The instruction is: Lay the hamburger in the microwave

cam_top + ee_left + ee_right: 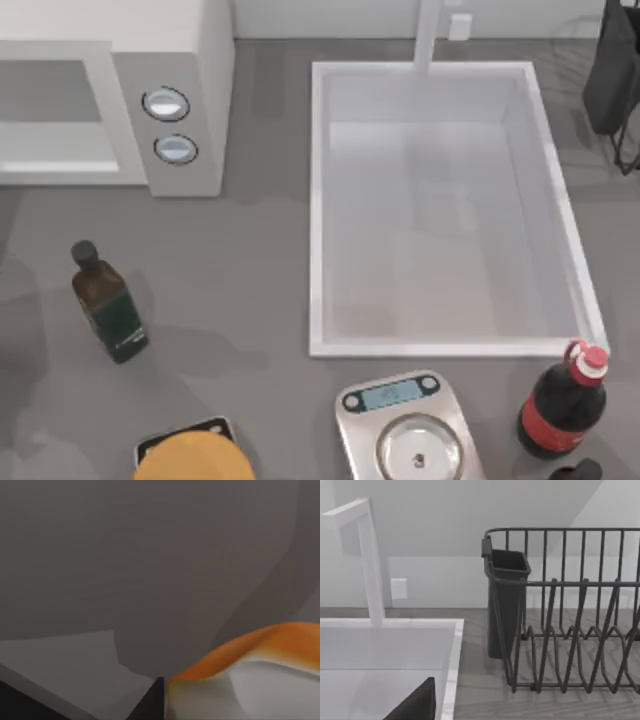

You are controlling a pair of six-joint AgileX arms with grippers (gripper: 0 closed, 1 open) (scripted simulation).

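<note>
at far left: microwave [180,60], door open, cavity facing the table
hamburger: cannot tell where it lies
near left edge: orange dome [195,458] on a pad; dark bottle [108,303] beyond
middle: sink [318,200]; scale [405,430] in front
jaws: cannot tell, either arm

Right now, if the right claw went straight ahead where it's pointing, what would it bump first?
Most likely the dark cutlery bin on the dish rack, just past the sink corner. Depth is hard to judge, so that's a guess.
</note>
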